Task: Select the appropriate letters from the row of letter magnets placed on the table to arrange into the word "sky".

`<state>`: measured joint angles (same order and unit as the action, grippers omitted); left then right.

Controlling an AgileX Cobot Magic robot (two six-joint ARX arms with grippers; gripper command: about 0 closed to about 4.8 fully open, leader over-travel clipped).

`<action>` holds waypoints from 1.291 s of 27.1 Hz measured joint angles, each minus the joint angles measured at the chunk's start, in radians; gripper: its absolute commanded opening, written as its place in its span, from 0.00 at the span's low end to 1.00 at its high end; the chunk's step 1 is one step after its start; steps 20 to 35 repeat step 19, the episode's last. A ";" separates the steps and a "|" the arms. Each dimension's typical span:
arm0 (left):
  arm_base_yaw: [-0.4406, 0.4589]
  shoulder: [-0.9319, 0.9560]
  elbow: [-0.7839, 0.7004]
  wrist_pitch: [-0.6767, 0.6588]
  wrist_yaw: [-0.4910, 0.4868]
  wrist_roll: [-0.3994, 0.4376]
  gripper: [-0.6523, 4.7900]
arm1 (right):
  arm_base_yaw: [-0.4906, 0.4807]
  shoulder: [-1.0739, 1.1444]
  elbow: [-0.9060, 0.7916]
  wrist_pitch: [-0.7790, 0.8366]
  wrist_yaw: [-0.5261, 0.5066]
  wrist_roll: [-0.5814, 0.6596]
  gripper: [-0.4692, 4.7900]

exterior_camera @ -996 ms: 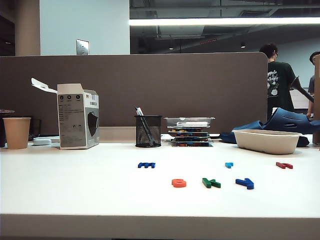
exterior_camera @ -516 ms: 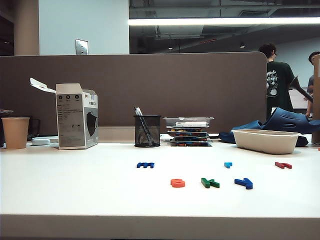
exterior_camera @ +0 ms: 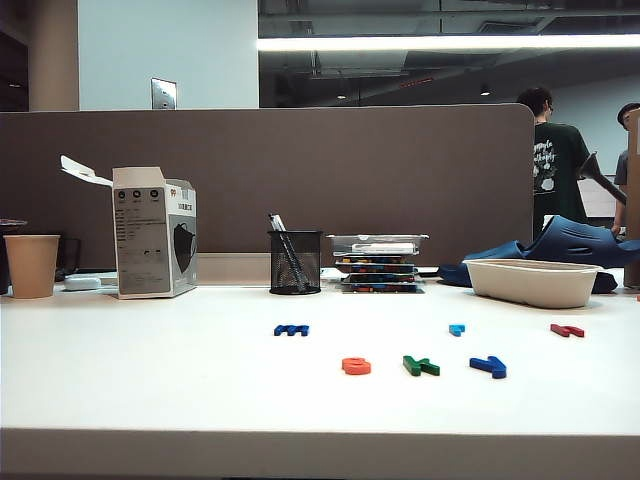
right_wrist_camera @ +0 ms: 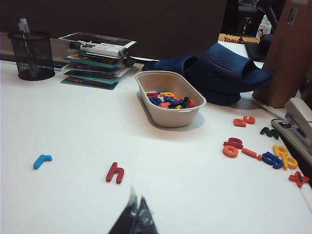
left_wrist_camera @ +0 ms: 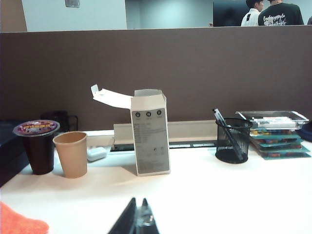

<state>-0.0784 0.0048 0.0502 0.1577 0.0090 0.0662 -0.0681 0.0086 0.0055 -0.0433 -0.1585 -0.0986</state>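
Observation:
On the white table (exterior_camera: 150, 380) three letters lie in a front row: an orange-red rounded one (exterior_camera: 356, 366), a dark green one (exterior_camera: 421, 366) and a dark blue one (exterior_camera: 489, 367). Behind them lie a wider blue letter (exterior_camera: 292, 329), a tiny light-blue letter (exterior_camera: 457, 329) and a red letter (exterior_camera: 567, 330). Neither arm shows in the exterior view. My left gripper (left_wrist_camera: 138, 205) is shut and empty, high over bare table. My right gripper (right_wrist_camera: 137, 201) is shut and empty, well above and short of the red letter (right_wrist_camera: 115, 173) and the light-blue one (right_wrist_camera: 42, 161).
At the back stand a paper cup (exterior_camera: 32, 265), a white carton (exterior_camera: 155, 245), a mesh pen holder (exterior_camera: 296, 262), stacked trays (exterior_camera: 380, 262) and a beige bowl (exterior_camera: 533, 282) holding several letters. Blue clogs (right_wrist_camera: 219, 68) and loose letters (right_wrist_camera: 263, 153) lie at the far right.

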 measured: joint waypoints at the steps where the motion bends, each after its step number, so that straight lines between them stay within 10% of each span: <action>1: 0.000 0.000 -0.005 0.000 0.000 0.000 0.11 | 0.000 0.000 0.000 0.000 0.000 -0.005 0.07; 35: 0.000 0.001 -0.047 -0.025 -0.005 0.000 0.11 | 0.000 0.000 0.000 0.001 0.000 -0.012 0.10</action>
